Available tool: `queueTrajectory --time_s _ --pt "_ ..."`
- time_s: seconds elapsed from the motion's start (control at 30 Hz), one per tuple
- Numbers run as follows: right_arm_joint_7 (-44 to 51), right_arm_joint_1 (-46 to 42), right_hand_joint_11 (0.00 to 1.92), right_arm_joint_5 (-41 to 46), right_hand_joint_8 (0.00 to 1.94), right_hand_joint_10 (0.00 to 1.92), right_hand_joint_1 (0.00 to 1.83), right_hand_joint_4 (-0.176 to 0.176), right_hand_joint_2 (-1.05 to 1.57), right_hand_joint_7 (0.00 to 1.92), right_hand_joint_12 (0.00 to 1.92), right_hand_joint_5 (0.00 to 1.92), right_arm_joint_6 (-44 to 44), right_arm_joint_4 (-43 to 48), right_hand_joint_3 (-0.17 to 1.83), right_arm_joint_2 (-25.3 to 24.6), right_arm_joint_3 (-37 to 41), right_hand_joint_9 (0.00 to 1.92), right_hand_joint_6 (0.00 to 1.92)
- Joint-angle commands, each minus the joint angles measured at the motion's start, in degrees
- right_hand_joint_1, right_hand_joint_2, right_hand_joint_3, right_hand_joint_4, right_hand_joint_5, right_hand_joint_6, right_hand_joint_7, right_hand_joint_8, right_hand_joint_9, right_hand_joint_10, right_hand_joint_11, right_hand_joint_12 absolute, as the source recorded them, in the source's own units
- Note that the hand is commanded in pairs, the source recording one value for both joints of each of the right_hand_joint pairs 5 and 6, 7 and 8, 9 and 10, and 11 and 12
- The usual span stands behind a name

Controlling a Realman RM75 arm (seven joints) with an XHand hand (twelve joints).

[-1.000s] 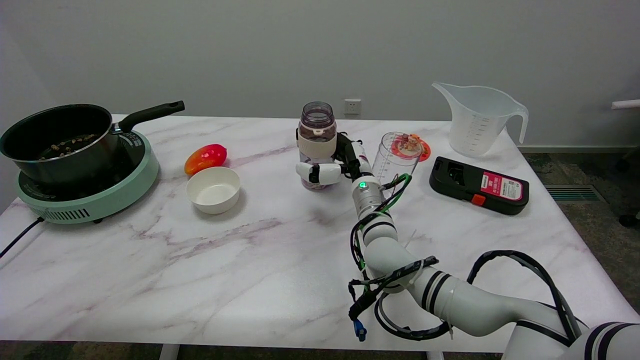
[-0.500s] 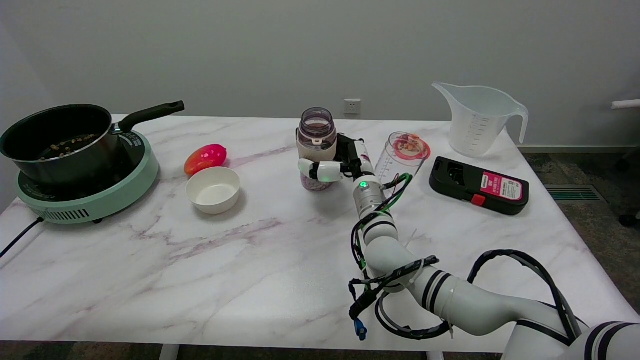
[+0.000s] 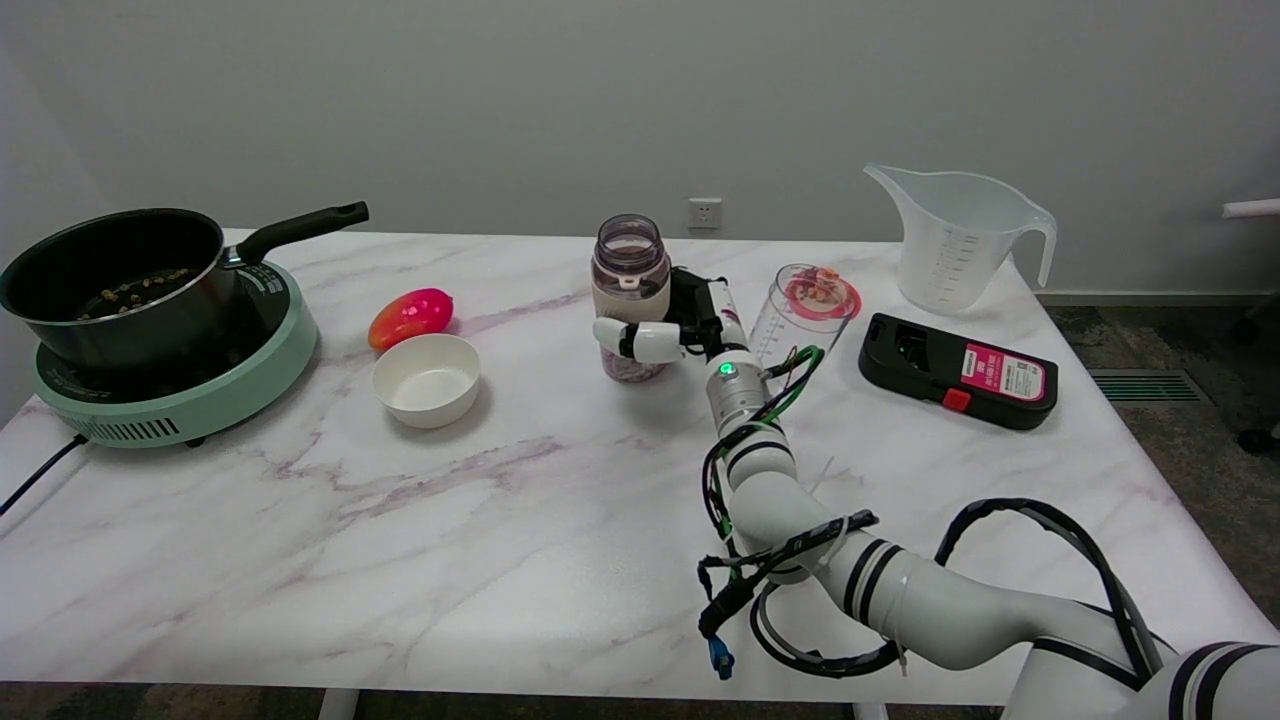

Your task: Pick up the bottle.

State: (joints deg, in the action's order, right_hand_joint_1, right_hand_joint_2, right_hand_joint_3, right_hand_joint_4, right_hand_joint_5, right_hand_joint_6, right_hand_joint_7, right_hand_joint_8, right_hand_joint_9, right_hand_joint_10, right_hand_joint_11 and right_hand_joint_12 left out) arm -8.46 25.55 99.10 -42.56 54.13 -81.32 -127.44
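Head view shows the right hand wrapped around the lower half of the bottle, its white fingers curled across the front while the black palm presses against the bottle's right side, so the hand is clamped on it. This bottle is clear with a purple tint, a pale band around its middle and an open mouth at the top; it stands upright near the middle of the marble surface, toward the far side, and whether its base touches the surface cannot be told. Just right of the hand stands a clear plastic cup, leaning a little, with a red item behind it. Further right rests a black device with a red label, and behind it stands a clear measuring jug. Left of the bottle, well apart, sits a white bowl with a red-orange fruit just behind it. At the far left a black pot with a long handle sits on a green cooker.
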Motion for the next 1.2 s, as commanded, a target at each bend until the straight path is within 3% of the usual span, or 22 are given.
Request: queueTrajectory --time_s 0.03,0.13,0.23,0.57,1.2 --pt "-0.04 0.80 0.68 -0.07 0.97 0.92 1.30 0.000 0.33 0.97 0.68 0.88 1.76 -0.29 0.73 -0.24 -0.18 0.92 0.88" --pt "-0.04 1.02 0.78 -0.07 1.00 0.98 1.30 0.000 0.38 1.00 0.78 1.09 2.00 -0.37 0.78 -0.31 -0.35 0.98 1.09" --pt "-0.04 1.12 0.83 -0.07 1.03 1.02 1.30 0.000 0.43 1.03 0.83 1.15 2.33 -0.37 0.78 -0.40 -0.42 1.02 1.15" --pt "-0.04 1.20 0.96 -0.07 1.09 1.09 1.32 0.000 0.54 1.09 0.96 1.25 2.89 0.27 0.78 -0.87 -0.59 1.09 1.25" --pt "0.52 0.88 1.00 -2.18 1.16 1.12 1.30 0.000 0.69 1.16 1.00 1.35 2.57 2.82 0.69 -1.04 -0.76 1.12 1.35"
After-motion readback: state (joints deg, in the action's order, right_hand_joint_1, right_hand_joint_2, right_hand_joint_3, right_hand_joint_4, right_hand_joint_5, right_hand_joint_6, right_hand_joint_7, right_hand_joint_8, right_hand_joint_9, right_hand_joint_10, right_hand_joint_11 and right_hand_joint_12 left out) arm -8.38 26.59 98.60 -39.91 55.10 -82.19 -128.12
